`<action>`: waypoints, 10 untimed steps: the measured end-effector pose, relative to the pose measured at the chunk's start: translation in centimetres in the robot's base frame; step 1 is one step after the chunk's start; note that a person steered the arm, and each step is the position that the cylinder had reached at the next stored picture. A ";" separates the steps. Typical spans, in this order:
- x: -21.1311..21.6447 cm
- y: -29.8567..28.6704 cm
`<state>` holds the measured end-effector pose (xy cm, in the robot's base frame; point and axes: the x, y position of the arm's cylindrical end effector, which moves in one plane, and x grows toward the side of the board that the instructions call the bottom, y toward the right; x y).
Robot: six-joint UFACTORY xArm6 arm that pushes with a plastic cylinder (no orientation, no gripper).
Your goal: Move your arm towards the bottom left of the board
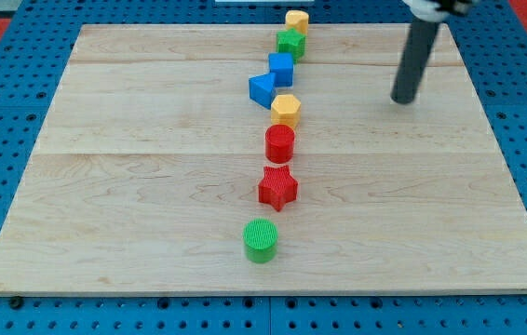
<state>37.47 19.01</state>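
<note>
Rod and my tip (403, 100) are standing near the tabletop's (133, 205) top right corner, touching no block and holding nothing; whether the tip is actually meeting the wood is hard to judge from this angle. As a plain rod, the tool is showing no parts to spread or close. Blocks are forming a line down the middle: a yellow block (297, 20) at the top edge, a green block (290, 43), a blue cube (281, 68), a blue wedge (262, 89), a yellow hexagon (286, 110), a red cylinder (280, 143), a red star (278, 187) and a green cylinder (261, 240) nearest the bottom edge. All are sitting well left of the tip.
</note>
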 end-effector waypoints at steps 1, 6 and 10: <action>2.6 1.6; 24.4 -0.7; 24.4 -31.5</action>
<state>61.88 -12.51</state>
